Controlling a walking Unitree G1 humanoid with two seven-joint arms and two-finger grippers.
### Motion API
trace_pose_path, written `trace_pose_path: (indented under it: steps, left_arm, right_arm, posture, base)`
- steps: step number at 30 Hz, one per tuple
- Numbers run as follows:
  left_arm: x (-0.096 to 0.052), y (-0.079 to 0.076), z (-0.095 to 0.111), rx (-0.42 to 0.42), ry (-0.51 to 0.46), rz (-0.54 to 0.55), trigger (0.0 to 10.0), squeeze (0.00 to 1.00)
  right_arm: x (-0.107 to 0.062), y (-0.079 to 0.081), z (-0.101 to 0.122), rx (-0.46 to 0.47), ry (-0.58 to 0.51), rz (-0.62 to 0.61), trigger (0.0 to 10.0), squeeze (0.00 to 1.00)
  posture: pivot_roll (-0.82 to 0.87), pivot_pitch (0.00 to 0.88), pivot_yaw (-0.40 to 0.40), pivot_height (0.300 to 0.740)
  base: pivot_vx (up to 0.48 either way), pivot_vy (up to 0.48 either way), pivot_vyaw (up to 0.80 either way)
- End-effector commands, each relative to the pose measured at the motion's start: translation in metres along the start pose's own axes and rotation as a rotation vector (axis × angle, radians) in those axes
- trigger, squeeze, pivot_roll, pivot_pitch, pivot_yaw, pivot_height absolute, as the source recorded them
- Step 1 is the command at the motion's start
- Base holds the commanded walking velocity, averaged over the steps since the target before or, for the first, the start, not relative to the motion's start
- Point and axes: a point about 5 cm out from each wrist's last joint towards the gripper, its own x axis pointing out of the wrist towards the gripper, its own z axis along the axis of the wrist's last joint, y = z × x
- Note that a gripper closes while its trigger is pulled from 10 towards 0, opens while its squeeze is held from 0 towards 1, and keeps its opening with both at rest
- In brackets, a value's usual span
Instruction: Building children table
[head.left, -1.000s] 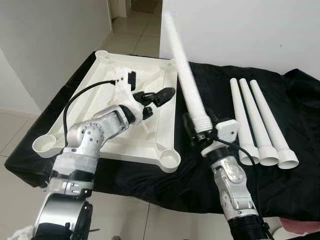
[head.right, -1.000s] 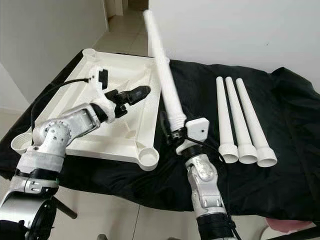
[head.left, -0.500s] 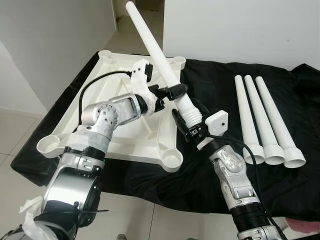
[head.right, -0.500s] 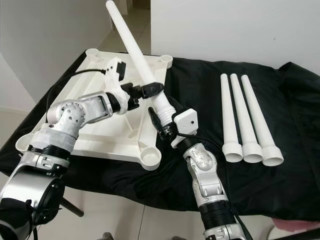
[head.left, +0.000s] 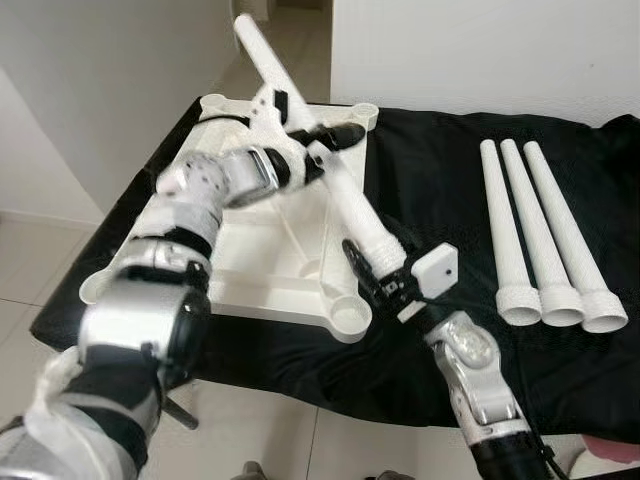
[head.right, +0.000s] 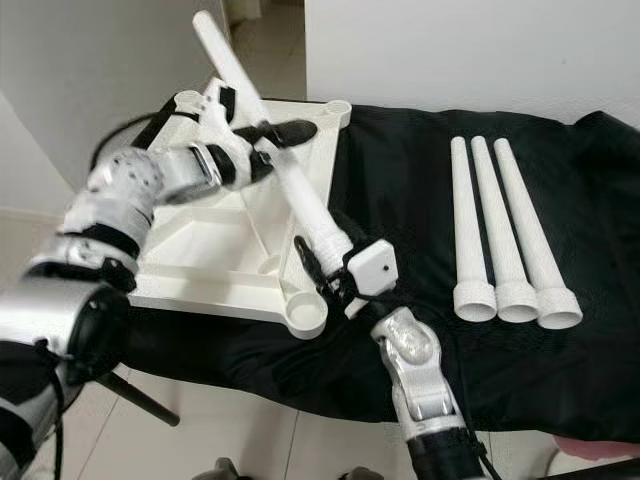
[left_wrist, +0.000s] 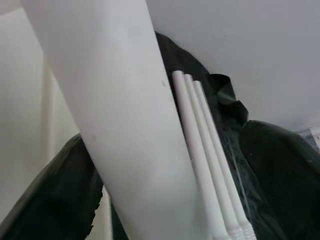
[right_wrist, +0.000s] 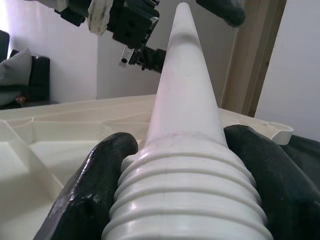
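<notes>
Table leg (head.left: 340, 185), slanting across centre frame, pinched at its threaded end by right gripper (head.left: 385, 280) and flanked mid-shaft by left gripper (head.left: 320, 145) open around it, seemingly to aim it at upturned tabletop's (head.left: 250, 250) corner socket (head.left: 347, 315).

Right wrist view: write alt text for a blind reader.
The right gripper is shut on the threaded end of a white table leg, which tapers away toward the left gripper higher up, above the upturned white tabletop.
</notes>
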Motion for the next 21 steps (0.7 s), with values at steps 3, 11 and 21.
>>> trace_pose_path:
  steps: [3, 11, 21]
  left_arm:
    - [-0.003, -0.001, 0.007, 0.018, -0.025, -0.130, 3.3, 0.00]
    - [-0.006, 0.004, 0.018, -0.015, -0.080, -0.089, 0.0, 0.00]
    - [-0.006, 0.002, 0.027, -0.038, -0.121, -0.076, 8.3, 0.00]
  right_arm:
    - [0.001, 0.005, 0.004, 0.004, -0.025, 0.027, 10.0, 0.00]
    - [0.006, 0.007, 0.008, 0.040, -0.043, 0.007, 10.0, 0.00]
    - [0.004, 0.002, 0.010, 0.106, -0.049, -0.036, 10.0, 1.00]
  posture:
    - [-0.05, 0.046, 0.095, 0.740]
    - [-0.04, 0.069, 0.089, 0.740]
    - [-0.05, 0.076, 0.084, 0.740]
  base:
    - [0.000, 0.000, 0.00]
    - [0.000, 0.000, 0.00]
    - [0.000, 0.000, 0.00]
